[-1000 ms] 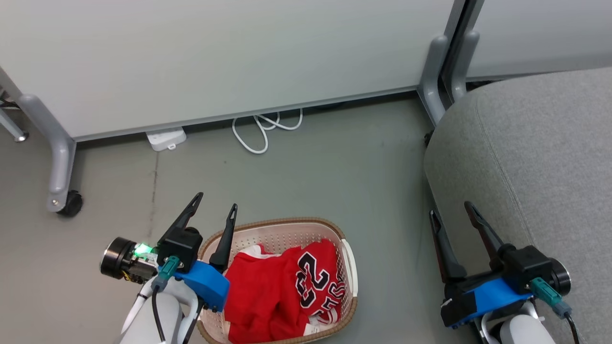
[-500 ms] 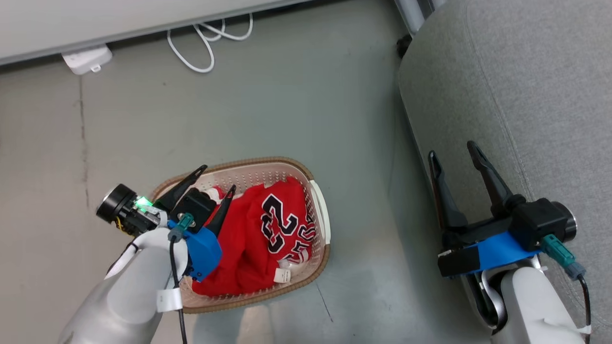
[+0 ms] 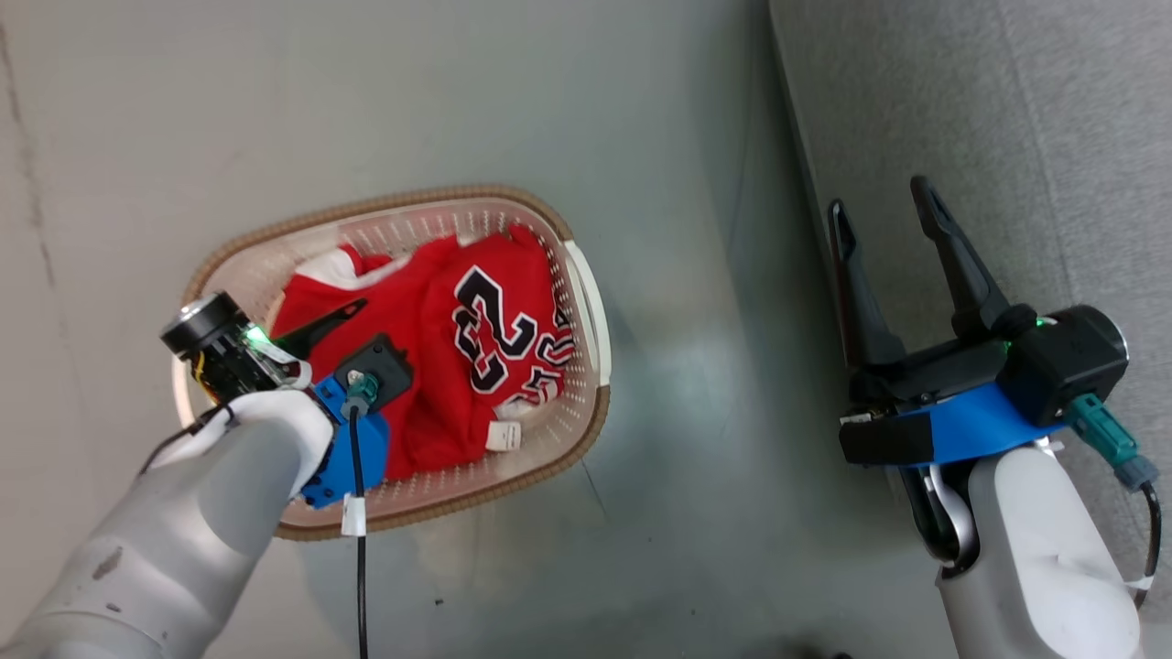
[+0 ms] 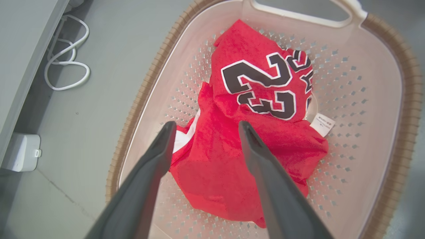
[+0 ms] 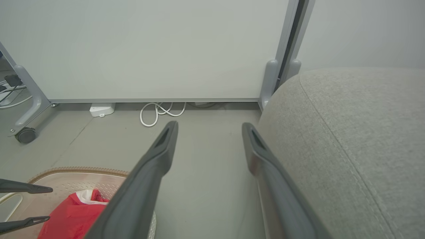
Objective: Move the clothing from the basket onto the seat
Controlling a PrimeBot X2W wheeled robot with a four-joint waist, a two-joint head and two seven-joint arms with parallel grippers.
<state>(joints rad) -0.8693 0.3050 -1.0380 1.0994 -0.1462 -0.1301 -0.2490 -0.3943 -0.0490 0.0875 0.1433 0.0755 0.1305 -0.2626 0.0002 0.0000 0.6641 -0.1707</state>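
We find the clothing [image 3: 430, 320] lying bundled in the basket [image 3: 549, 430], none of it on the seat [image 3: 1053, 137]. It consists of two red pieces. A jersey [image 4: 262, 66] bearing a black-and-white 23 lies toward the basket's end nearest the seat. A plain red garment [image 4: 215, 172] with white trim lies against it toward the opposite end. A white label [image 4: 323, 123] shows at the jersey's edge. The left gripper [image 4: 206, 124] hangs over the plain garment inside the basket's rim, jaws spread wide and holding nothing; we cannot tell whether its tips touch the fabric. The basket stands on the grey floor [image 3: 687, 137], near the seat's side edge but apart from it. The right gripper [image 3: 877, 195] is likewise released and empty, held above the strip of floor between basket and seat, just beside the seat's edge. Further off, in the right wrist view, a pale partition panel [image 5: 149, 49] stands at the floor's far edge. A coiled white cable [image 5: 162, 110] and a white adapter [image 5: 101, 109] lie at its foot, and a caster [image 5: 25, 135] sits at the far left.
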